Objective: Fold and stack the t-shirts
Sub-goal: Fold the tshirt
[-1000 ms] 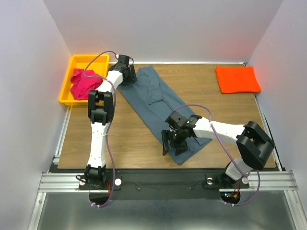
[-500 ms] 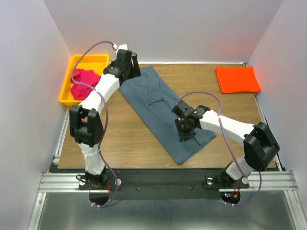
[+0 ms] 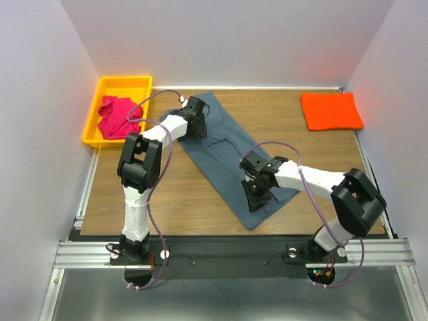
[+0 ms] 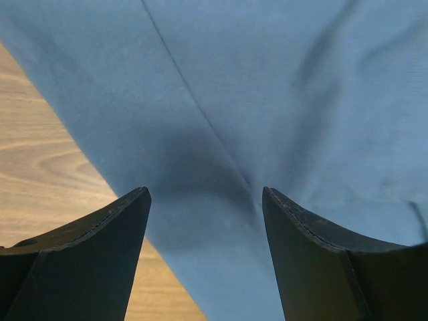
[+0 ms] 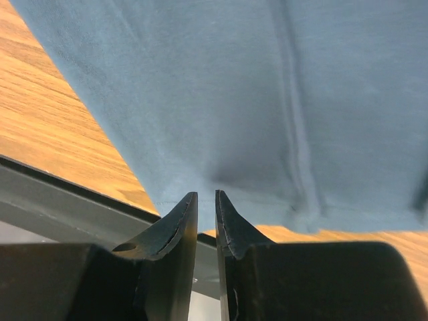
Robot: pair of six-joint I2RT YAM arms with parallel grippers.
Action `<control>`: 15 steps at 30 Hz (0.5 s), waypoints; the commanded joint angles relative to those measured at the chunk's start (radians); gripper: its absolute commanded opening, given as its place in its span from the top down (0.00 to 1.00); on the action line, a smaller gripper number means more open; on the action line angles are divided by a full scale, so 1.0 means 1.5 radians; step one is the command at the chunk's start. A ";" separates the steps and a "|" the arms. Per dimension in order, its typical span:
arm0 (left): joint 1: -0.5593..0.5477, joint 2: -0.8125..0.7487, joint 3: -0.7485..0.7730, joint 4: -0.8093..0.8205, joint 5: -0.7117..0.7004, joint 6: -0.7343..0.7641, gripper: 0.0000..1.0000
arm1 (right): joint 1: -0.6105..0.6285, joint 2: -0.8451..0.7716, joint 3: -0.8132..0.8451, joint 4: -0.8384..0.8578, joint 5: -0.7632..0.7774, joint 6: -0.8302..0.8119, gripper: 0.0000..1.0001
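Seen from above, a grey-blue shirt (image 3: pixel 217 150) lies on the wooden table (image 3: pixel 167 194) as a long slanted band, running from the far left toward the near middle. An orange shirt (image 3: pixel 331 110) sits folded in the far right corner. A pink shirt (image 3: pixel 119 117) lies crumpled in the yellow bin (image 3: pixel 124 82) at the far left.

The left gripper (image 4: pixel 205 194) hangs over the far end of the grey-blue shirt with its fingers wide apart and cloth beneath the gap, close to the shirt's side edge. The right gripper (image 5: pixel 206 194) is at the near end by the hem, its fingers drawn almost together with only a thin slit between them.

We judge that the step is taking hold of the band's two ends to turn and straighten it on the table. To do it well, the left fingers should close on all the layers at the edge. Both ends should then slide over the table together so that the cloth turns straighter, staying flat.

We cannot tell whether any cloth is caught at the right fingertips, or whether the left fingertips touch the shirt. In the overhead view the wrists hide both sets of fingers. The sleeves and collar of the grey-blue shirt are hard to make out.
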 commanded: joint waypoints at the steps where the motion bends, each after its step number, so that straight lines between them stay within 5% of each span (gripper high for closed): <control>1: 0.004 0.018 0.057 -0.001 -0.009 -0.006 0.21 | 0.015 0.020 -0.011 0.062 -0.046 0.014 0.77; 15: 0.048 0.214 0.276 -0.092 -0.021 0.039 0.21 | 0.096 0.168 0.082 0.169 -0.135 0.110 0.77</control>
